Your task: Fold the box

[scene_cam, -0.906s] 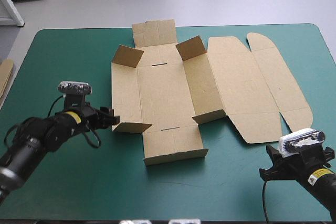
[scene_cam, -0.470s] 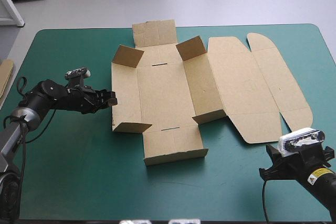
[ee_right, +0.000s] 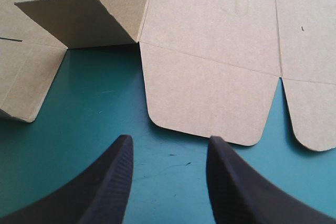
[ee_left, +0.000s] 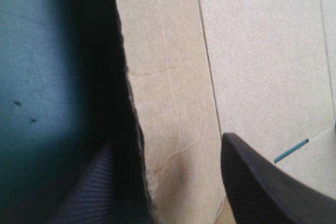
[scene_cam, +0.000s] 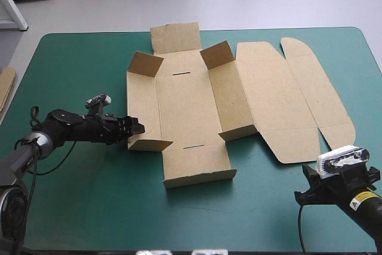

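The box (scene_cam: 185, 106) lies mostly flat at the middle of the teal-green surface (scene_cam: 77, 189), its lid panel (scene_cam: 280, 100) spread out toward the right edge. Nearest the robot, the right hand (ee_right: 168, 142) hovers high over bare cover by the near right corner. The high view shows its fingers ahead of the wrist, and its own wrist view shows them apart and holding nothing, with the lid's rounded flap (ee_right: 207, 100) just ahead of them. Farther in, the left hand (scene_cam: 137, 128) reaches level with the surface to the box's left side, beside the small raised flap (scene_cam: 149, 144) at the near left corner. From above it looks merely close to the board. The left wrist view shows the fingers apart with the board's ragged outer edge (ee_left: 134, 129) standing between them, one finger over the cover and the other over the panel. At the far end two more corner flaps (scene_cam: 145, 63) stand up. A strip of spare board (scene_cam: 6, 88) shows at the surface's left edge.
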Robot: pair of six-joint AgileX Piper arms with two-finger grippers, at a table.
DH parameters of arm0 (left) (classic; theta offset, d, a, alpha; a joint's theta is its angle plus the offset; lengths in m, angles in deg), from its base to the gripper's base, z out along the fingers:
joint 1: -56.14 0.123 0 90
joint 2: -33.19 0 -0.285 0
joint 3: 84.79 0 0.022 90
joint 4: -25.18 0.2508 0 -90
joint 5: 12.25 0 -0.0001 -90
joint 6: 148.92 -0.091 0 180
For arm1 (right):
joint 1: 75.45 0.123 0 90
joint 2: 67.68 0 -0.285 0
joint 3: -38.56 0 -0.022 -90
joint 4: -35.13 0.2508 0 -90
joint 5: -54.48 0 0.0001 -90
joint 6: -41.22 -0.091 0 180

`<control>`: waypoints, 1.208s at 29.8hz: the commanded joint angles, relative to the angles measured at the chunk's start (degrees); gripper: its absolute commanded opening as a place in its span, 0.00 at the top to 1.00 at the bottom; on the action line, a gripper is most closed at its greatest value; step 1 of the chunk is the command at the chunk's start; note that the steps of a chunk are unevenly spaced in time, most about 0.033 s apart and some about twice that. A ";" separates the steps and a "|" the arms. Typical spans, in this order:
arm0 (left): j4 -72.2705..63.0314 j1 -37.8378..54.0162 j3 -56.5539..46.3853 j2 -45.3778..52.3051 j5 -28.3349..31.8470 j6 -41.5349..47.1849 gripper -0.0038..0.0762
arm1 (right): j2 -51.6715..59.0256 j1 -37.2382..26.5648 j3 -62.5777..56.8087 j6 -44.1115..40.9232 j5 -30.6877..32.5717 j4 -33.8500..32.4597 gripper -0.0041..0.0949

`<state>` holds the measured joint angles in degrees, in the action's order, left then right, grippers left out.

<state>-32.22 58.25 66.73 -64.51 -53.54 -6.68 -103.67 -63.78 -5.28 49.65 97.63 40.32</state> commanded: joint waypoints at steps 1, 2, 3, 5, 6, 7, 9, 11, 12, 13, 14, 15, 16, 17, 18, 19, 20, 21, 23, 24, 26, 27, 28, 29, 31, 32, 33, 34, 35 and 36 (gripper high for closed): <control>-10.33 0.11 0.83 0.09 -1.29 -4.73 0.42 | -0.61 0.18 2.06 -0.02 -3.95 0.03 0.53; -14.54 0.11 0.83 -0.17 -1.52 -7.14 0.43 | -0.61 0.18 2.06 -0.02 -3.95 0.03 0.53; -17.34 0.11 0.83 -0.48 -1.67 -8.83 0.43 | -0.61 0.18 2.06 -0.02 -3.95 0.03 0.53; -22.75 0.11 0.83 -1.06 -1.53 -12.01 0.46 | -0.61 0.18 2.06 -0.02 -3.84 0.03 0.53; -23.97 0.11 0.83 -1.40 -1.41 -12.86 0.47 | -0.61 0.18 2.06 -0.02 -3.84 0.03 0.53; -24.55 0.11 0.83 -1.85 -1.41 -12.99 0.48 | -0.61 0.18 2.06 -0.02 -3.74 0.03 0.53; -24.29 0.11 0.83 -2.93 -2.02 -12.99 0.51 | -0.61 0.18 2.06 -0.02 -3.74 0.14 0.53; -24.15 0.11 0.83 -4.21 -3.26 -13.07 0.51 | -0.61 0.18 2.06 -0.02 -3.74 0.14 0.53; -24.26 0.00 0.83 -4.90 -3.66 -13.07 0.51 | -0.61 0.18 2.06 -0.02 -3.74 0.14 0.53; -24.57 0.00 0.83 -5.24 -3.91 -13.07 0.52 | -0.61 0.18 2.06 -0.02 -3.74 0.14 0.53; -24.83 0.00 0.83 -5.55 -4.07 -13.39 0.52 | -0.61 0.18 2.06 -0.02 -3.74 0.14 0.54; -25.21 0.00 0.83 -5.71 -4.05 -13.84 0.52 | -0.61 0.18 2.06 -0.02 -3.74 0.14 0.54; -26.05 0.00 0.83 -5.84 -4.05 -14.23 0.54 | -0.61 0.18 2.06 -0.02 -3.74 0.14 0.54; -26.38 0.00 0.83 -5.94 -4.05 -14.37 0.58 | -0.61 0.18 2.06 -0.02 -3.74 0.14 0.54; -26.52 0.00 0.83 -5.94 -3.93 -14.36 0.62 | -0.61 0.18 2.06 -0.02 -3.64 0.14 0.54; -26.64 0.00 0.83 -5.94 -3.67 -14.36 0.70 | -0.61 0.18 2.06 -0.02 -3.64 0.14 0.54; -26.64 0.00 0.83 -5.94 -3.40 -14.36 0.79 | -0.61 0.18 2.06 -0.02 -3.64 0.14 0.54; -26.64 0.00 0.83 -5.94 -3.25 -14.91 0.88 | -0.61 0.18 2.06 -0.02 -3.64 0.14 0.54; -26.88 0.00 0.83 -5.94 -3.38 -15.93 0.96 | -0.61 0.18 2.06 -0.02 -3.54 0.14 0.54; -26.99 0.00 0.83 -5.94 -3.51 -16.06 0.96 | -0.61 0.18 2.06 -0.02 -3.42 0.14 0.54; -26.99 0.00 0.83 -5.94 -4.14 -17.75 0.96 | -0.61 0.18 2.06 -0.02 -3.42 0.14 0.54; -26.68 0.00 0.83 -5.94 -4.72 -18.74 0.96 | -0.61 0.18 2.06 -0.02 -3.42 0.14 0.54; -26.07 0.00 0.83 -5.94 -5.13 -19.21 0.96 | -0.61 0.18 2.06 0.07 -3.42 0.14 0.54; -25.57 0.00 0.83 -5.94 -5.42 -20.03 0.96 | -0.61 0.18 2.06 0.07 -3.42 0.14 0.54; -24.65 0.00 1.12 -5.94 -6.43 -23.37 0.96 | -0.61 0.18 2.06 0.07 -3.42 0.14 0.54; -22.88 0.00 1.84 -5.94 -6.97 -24.27 0.96 | -0.61 0.18 2.06 0.07 -3.42 0.14 0.54; -21.78 0.00 2.50 -5.94 -7.33 -24.73 0.96 | -0.61 0.18 2.17 0.07 -3.42 0.14 0.54; -20.62 0.00 3.53 -5.94 -8.10 -24.70 0.96 | -0.61 0.18 2.20 0.07 -3.42 0.14 0.54; -19.12 0.00 4.84 -5.94 -9.24 -24.70 0.96 | -0.61 0.18 2.29 0.07 -3.42 0.14 0.54; -17.74 0.00 6.47 -5.94 -10.33 -24.70 0.96 | -0.61 0.18 2.59 0.07 -3.42 0.04 0.54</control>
<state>-52.02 58.25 68.85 -72.54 -57.67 -29.64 -103.67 -63.78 -5.22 49.65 97.63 40.32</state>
